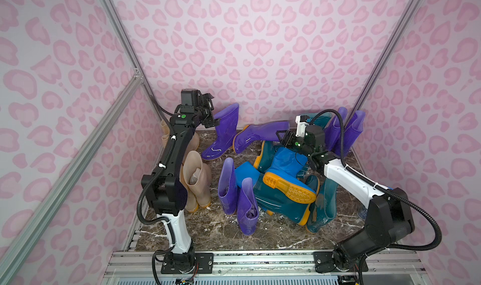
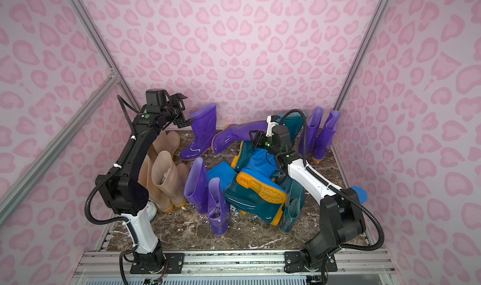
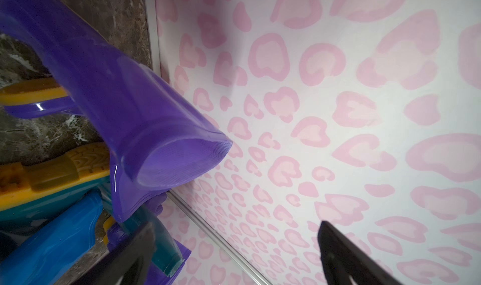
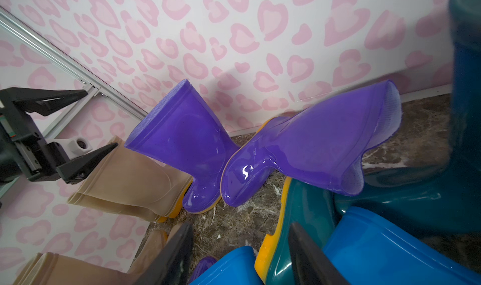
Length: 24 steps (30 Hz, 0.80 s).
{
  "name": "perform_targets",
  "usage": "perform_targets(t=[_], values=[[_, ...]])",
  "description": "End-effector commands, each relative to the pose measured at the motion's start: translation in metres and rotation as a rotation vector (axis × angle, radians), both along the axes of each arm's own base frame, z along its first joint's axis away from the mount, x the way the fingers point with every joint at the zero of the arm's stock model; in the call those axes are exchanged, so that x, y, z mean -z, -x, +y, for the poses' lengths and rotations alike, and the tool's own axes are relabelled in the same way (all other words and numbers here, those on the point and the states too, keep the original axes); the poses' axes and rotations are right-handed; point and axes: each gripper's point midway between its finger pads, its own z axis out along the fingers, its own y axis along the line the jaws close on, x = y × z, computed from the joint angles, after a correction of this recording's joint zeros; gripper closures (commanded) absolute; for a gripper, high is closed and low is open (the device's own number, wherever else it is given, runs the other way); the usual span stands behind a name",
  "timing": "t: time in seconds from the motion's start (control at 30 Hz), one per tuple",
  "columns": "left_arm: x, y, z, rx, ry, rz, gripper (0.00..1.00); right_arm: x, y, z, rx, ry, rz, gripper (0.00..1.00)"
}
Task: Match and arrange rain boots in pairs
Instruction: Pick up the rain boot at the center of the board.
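Rain boots crowd the marble floor (image 1: 208, 231). A purple boot (image 1: 223, 132) stands upright at the back wall, and another purple boot (image 1: 260, 135) lies tipped beside it. My left gripper (image 1: 214, 110) is open, level with the upright boot's rim (image 3: 182, 161), holding nothing. My right gripper (image 1: 279, 136) hangs open over the central pile, just above a bright blue boot (image 1: 283, 164) and teal boots (image 1: 281, 200), with nothing between its fingers (image 4: 182, 244). Beige boots (image 1: 195, 182) stand at the left. Two purple boots (image 1: 236, 195) stand at the front, two more (image 1: 346, 130) at the back right.
Pink-patterned walls (image 1: 260, 49) with metal rails close in the floor on three sides. A teal boot (image 1: 324, 203) stands by my right arm. A small pale round object (image 2: 151, 210) sits behind my left arm's base. Bare floor lies along the front edge.
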Motion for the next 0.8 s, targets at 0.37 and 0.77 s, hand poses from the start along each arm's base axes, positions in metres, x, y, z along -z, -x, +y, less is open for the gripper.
perform_targets(t=[0.37, 0.77], values=[[0.051, 0.002, -0.008, -0.048, 0.047, 0.17, 0.01, -0.004, -0.004, 0.007, 0.007, -0.005, -0.03, 0.39], [0.076, -0.029, 0.01, -0.08, 0.018, 0.179, 0.01, 0.004, -0.007, 0.001, 0.014, 0.043, -0.02, 0.39]])
